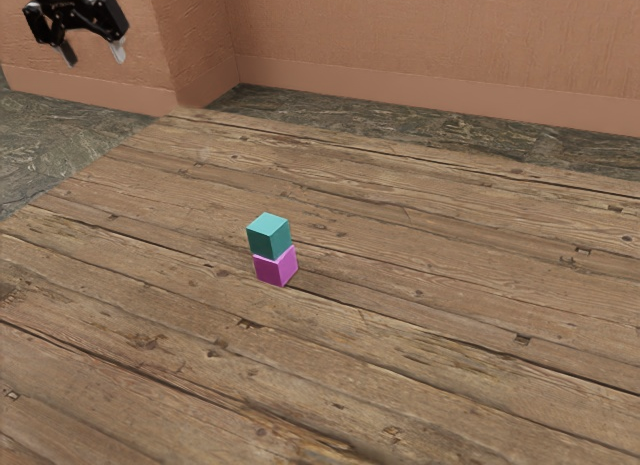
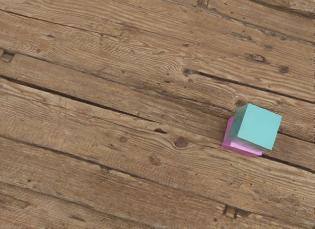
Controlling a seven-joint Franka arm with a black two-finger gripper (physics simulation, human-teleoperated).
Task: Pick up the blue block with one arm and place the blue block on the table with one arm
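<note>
High in the exterior view's upper left corner, my gripper (image 1: 93,55) hangs well above the table, open, its two fingertips apart with nothing between them. The blue block (image 1: 268,236), a teal cube, rests on top of a magenta block (image 1: 276,267), and that one stands on the wooden table (image 1: 430,255). From above, in the wrist view, the blue block (image 2: 260,127) covers most of the magenta block (image 2: 241,147), whose edge sticks out on one side. Neither block is touched by my gripper.
The table has wide planks with dark seams and knots. Beyond its far edge lie a dark stone floor (image 1: 420,133) and a salmon-coloured wall (image 1: 420,45), with a projecting wall corner below and beside my gripper in the exterior view.
</note>
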